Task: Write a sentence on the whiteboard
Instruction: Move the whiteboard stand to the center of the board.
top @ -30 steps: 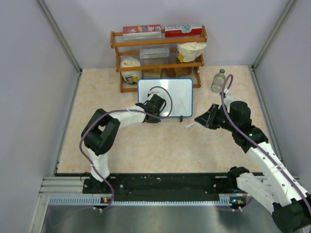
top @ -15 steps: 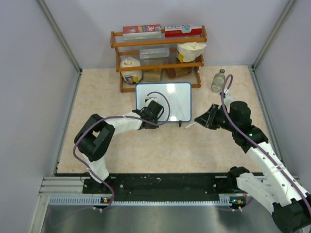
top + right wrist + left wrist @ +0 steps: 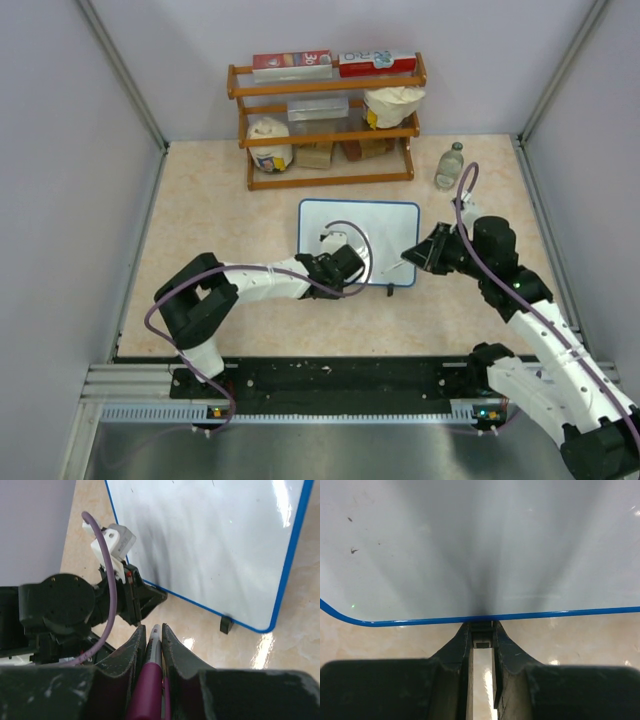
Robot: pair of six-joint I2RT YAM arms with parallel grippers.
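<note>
Pale grey-lilac walls [image 3: 60, 200] on 3 sides w/ metal corner posts [image 3: 120, 70] at 11 & 1 o'clock, beige marbled tabletop [image 3: 210, 200], wooden 3-shelf rack [image 3: 330, 84] at 12 o'clock by back wall, black rail [image 3: 340, 375] & grey metal sheet [image 3: 300, 445] along 6 o'clock edge, soft even light.

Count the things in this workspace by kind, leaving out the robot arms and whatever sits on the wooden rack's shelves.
whiteboard: 1
marker: 1
bottle: 1
wooden rack: 1
Total: 4
</note>
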